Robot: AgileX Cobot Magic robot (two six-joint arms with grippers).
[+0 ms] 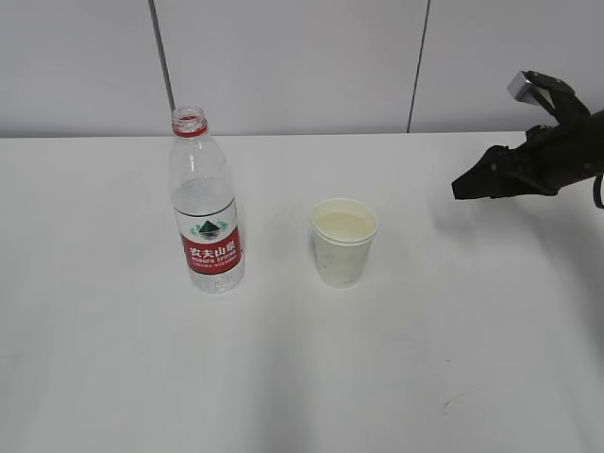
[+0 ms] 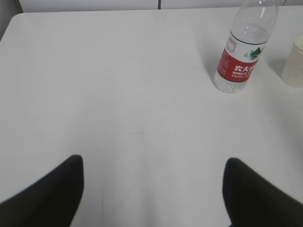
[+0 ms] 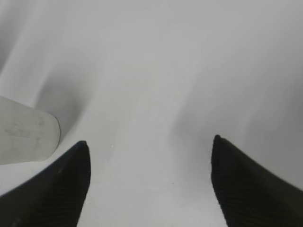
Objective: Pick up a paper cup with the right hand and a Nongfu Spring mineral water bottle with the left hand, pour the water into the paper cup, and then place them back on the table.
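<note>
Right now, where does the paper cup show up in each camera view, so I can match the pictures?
Exterior view: the paper cup stands upright just right of centre on the table.
Left wrist view: only its side shows, cut off at the right edge.
Right wrist view: a slice of its wall shows at the left edge.
Shared landmark: the Nongfu Spring mineral water bottle, beside the cup in the exterior and left wrist views; the right wrist view lacks it.

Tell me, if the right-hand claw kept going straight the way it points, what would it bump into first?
Probably the paper cup: the right gripper points left toward it, open and empty. Its wrist view shows the cup off to the left, so it might just pass by.
</note>
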